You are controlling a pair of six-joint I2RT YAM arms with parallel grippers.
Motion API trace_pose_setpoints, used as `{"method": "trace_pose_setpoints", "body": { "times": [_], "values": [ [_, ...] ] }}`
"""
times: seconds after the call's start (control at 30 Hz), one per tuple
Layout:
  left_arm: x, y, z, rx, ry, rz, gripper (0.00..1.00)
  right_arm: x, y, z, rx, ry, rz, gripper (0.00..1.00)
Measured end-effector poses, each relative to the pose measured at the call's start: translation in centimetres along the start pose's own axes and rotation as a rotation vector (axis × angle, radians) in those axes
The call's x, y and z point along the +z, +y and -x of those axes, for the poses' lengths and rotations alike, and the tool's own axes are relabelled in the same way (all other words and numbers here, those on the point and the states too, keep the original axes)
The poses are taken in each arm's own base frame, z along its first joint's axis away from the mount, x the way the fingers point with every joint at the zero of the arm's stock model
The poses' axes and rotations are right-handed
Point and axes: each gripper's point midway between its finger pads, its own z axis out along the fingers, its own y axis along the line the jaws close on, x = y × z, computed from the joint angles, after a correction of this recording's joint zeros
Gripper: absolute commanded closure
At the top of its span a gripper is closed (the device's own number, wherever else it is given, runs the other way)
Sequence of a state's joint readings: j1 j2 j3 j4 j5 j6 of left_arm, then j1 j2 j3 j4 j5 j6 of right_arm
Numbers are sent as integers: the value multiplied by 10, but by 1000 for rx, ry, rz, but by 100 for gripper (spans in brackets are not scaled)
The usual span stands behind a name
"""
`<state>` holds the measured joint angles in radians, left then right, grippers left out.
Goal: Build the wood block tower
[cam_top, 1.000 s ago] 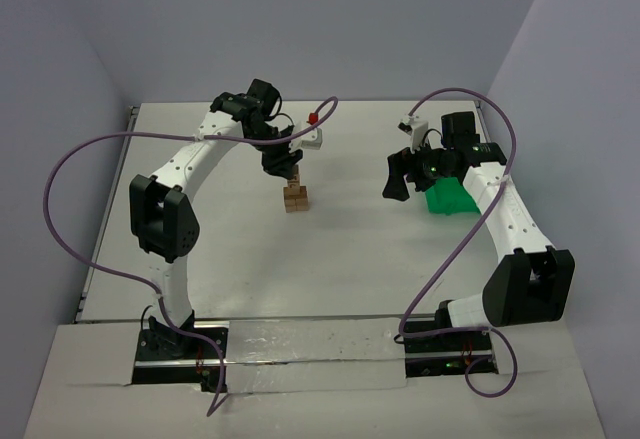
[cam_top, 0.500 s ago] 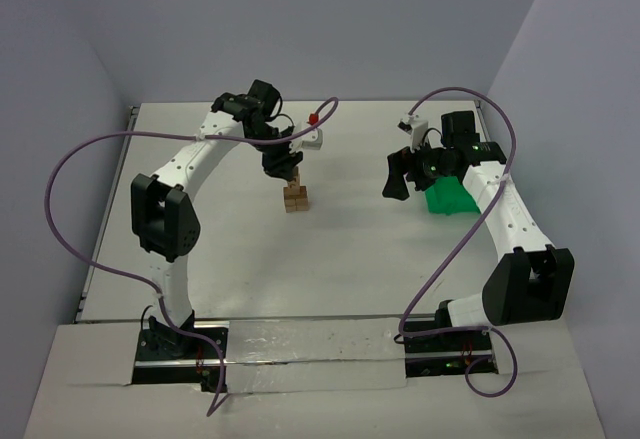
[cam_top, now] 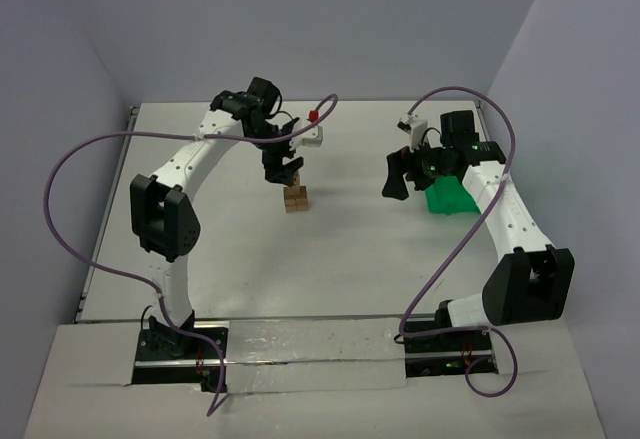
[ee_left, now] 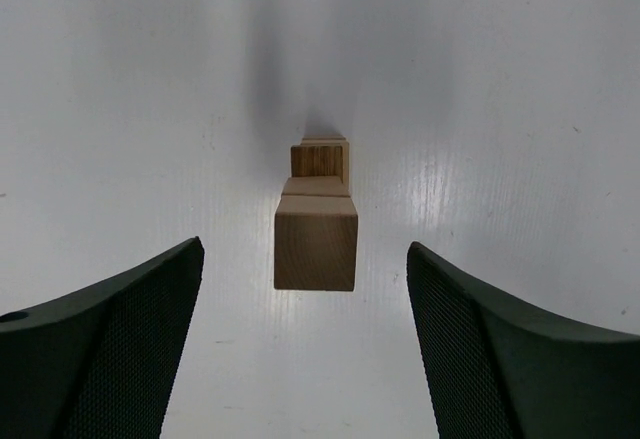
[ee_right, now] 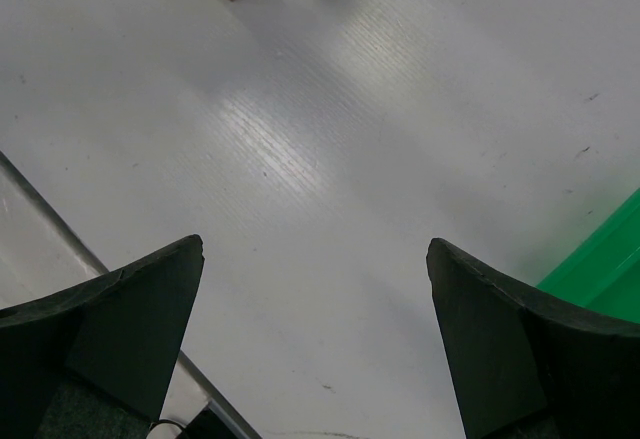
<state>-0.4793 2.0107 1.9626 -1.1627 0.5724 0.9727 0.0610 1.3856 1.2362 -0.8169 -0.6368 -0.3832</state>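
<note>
The stack of small light-brown wooden cubes (ee_left: 316,240) stands on the white tabletop (cam_top: 340,244) beneath the left claw (cam_top: 283,172), released and empty; the right claw (cam_top: 395,182), also released, hovers by the green plastic bin (cam_top: 449,200).

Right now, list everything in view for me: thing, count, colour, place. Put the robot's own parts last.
wood block tower: one short stack of light-brown cubes, exact number unclear, mid-table, left of centre
green bin: one, bright green, right side of the table
table: one, white, under everything
purple cables: two, purple, one looping off each arm
arms: two, white with black joints, bases at the near edge
left claw: one, black, open and holding nothing, above the tower
right claw: one, black, open and holding nothing, over bare table just left of the bin
</note>
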Motion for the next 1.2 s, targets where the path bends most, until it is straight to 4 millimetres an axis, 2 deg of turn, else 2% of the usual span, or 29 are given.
{"method": "trace_pose_setpoints", "body": {
  "times": [0.07,0.17,0.23,0.33,0.43,0.53,0.7,0.8,0.9,0.97,1.07,1.2],
  "values": [
    [-7,0,5,9,-9,14,2,1,1,0,-4,2,1,0],
    [-27,-2,17,21,-36,47,1,1,4,0,-16,5,0,0],
    [-47,-5,26,25,-73,75,1,0,5,2,-26,2,-5,0],
    [-88,-8,33,0,-153,146,1,-5,7,5,-41,-14,-21,0],
    [-129,-11,20,-105,-224,242,1,-14,8,12,-60,-49,-55,0],
    [-154,-13,-3,-234,-272,338,1,-26,8,24,-81,-106,-100,0],
    [-152,-26,-50,-470,-304,453,1,-35,6,26,-67,-170,-165,0],
    [-143,-41,-75,-592,-310,511,1,-28,2,13,4,-158,-191,0],
    [-136,-50,-88,-672,-325,552,1,-20,-3,1,71,-141,-208,0],
    [-134,-49,-95,-720,-333,589,1,-14,-5,-8,101,-131,-212,0],
    [-134,-44,-117,-824,-330,649,1,-8,-4,-23,134,-121,-215,0],
    [-144,-36,-148,-961,-334,721,1,-9,1,-35,146,-129,-216,0]
  ]
}}
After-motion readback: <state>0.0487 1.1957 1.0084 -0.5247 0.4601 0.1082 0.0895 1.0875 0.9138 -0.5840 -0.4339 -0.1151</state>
